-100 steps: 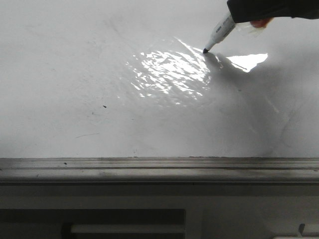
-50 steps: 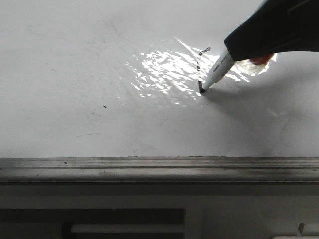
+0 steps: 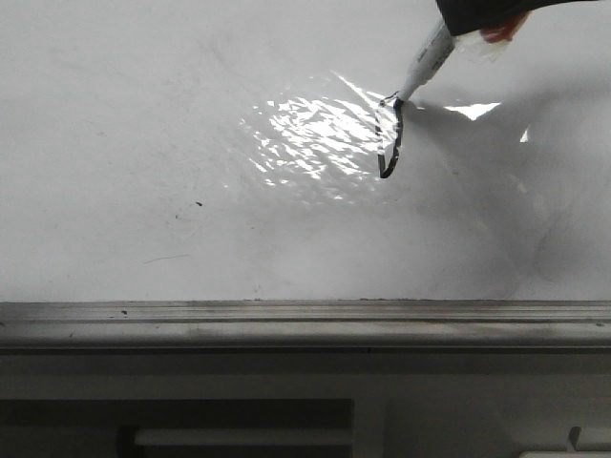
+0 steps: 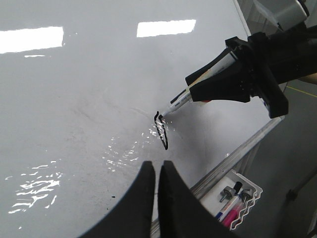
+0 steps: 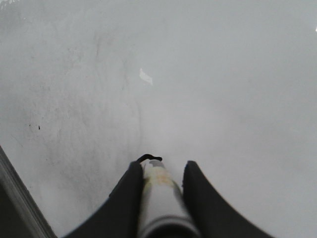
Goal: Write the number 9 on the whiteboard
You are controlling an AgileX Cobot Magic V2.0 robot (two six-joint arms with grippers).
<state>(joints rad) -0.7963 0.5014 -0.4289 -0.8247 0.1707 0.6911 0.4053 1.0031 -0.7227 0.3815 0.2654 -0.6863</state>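
A marker [image 3: 426, 59] is clamped between the fingers of the right gripper [image 5: 159, 173], white barrel angled down toward the whiteboard [image 3: 191, 143]. In the front view only the dark underside of that gripper is seen at the top right corner, with the marker sticking out below it. The tip is placed at the top end of the number 9 [image 3: 389, 135], touching or just off the surface; contact cannot be confirmed from these views.

The number 9 is drawn so far as a narrow, closed, leaf-shaped loop in black ink, sat at the right edge of the bright glare patch, upper right of centre on the board. In the left wrist view the same mark [image 4: 161, 132] is seen as a short hooked stroke at the marker tip with a thin loop trailing down from it. In the right wrist view only a small black hook of ink is visible just past the marker nose; the rest is hidden behind the barrel.

The left gripper [image 4: 155, 173] is held off the board with its fingers pressed together, nothing between them. It is well apart from the mark.

A few dark specks and a faint scratch are seen lower left on the board. The grey edge rail [image 3: 286, 320] runs along the near side. A tray of spare markers [image 4: 237, 198] is seen below the board edge.
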